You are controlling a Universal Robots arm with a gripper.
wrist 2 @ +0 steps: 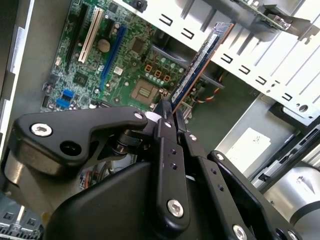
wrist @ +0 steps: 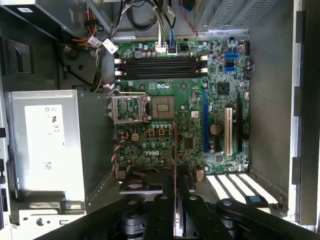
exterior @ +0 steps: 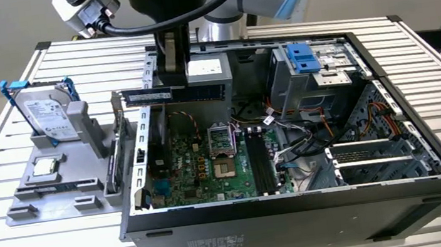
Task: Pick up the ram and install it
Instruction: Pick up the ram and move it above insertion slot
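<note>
Dark ram, exterior view: the ram [exterior: 174, 94] is held by the gripper [exterior: 173, 82] over the open computer case [exterior: 298, 208], long side running left to right.
Second wrist view: both fingers [wrist 2: 166, 147] are clamped on it.
First wrist view: it is seen edge-on, lying crosswise to the slots [wrist: 160, 67].

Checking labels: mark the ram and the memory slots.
the ram [exterior: 204, 92], exterior view, dark face beside its label.
the memory slots [wrist: 160, 67], first wrist view, middle of the black slots.
</note>
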